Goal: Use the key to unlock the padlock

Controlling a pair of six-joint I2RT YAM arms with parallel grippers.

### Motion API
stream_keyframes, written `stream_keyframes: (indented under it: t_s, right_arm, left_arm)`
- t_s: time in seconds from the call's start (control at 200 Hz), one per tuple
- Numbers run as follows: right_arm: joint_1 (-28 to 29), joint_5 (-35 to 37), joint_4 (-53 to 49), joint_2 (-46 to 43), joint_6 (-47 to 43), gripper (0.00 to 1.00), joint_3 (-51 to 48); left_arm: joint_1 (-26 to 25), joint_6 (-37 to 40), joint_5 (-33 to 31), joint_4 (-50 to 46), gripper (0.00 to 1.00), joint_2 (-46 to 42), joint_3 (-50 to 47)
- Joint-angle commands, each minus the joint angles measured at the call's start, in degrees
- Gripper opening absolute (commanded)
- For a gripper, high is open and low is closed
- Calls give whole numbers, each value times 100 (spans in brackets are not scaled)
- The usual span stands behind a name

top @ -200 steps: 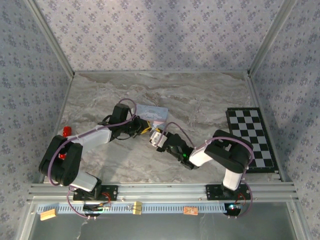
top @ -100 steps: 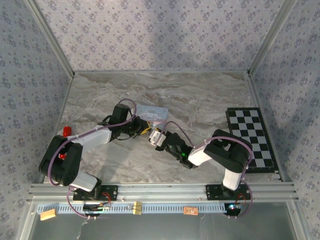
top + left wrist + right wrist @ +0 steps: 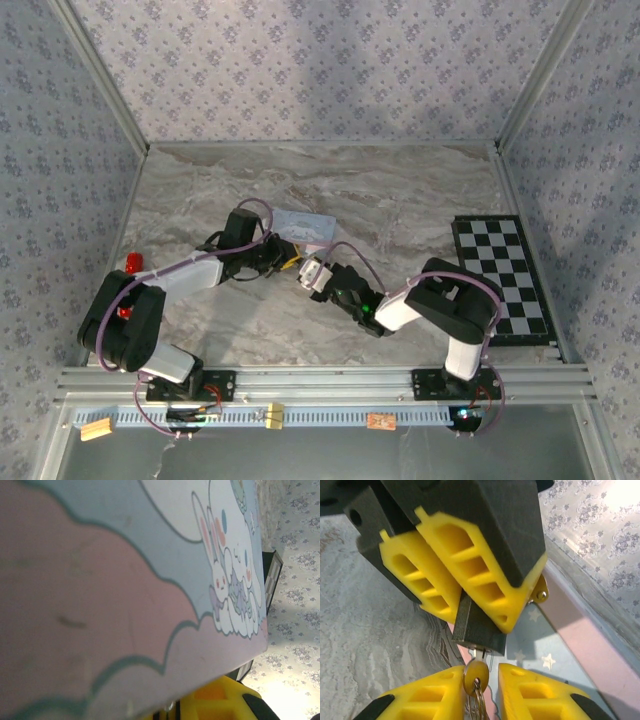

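Key [image 3: 476,672] seated in padlock [image 3: 479,632], beside the tin [image 3: 125,605].
The left gripper [image 3: 477,620] clamps the padlock; the right gripper [image 3: 481,674] flanks the key head, and its grip cannot be told.

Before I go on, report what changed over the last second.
The right gripper crept slightly left and away, toward the left gripper, which clamps the padlock with the key in it. No grasp or release shows. Left arm, tin and checkerboard stayed put.
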Motion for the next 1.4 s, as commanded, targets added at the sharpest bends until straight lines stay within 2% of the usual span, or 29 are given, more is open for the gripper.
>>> stream_keyframes:
  t_s: [0.0,0.48,0.85,1.394]
  right_arm:
    - [-26,214,141,104,109,26,44]
    - [-25,53,-50,-8,288,17,136]
    - [-4,479,-652,-54,1295,11,503]
    - [-343,-475,-952,-217,2811,7,529]
  left_arm:
    - [-7,41,178,133,0,-214,25]
    - [-14,93,169,111,0,-169,5]
    - [-86,250,169,265,0,185,-19]
    - [-136,322,170,409,0,494,-27]
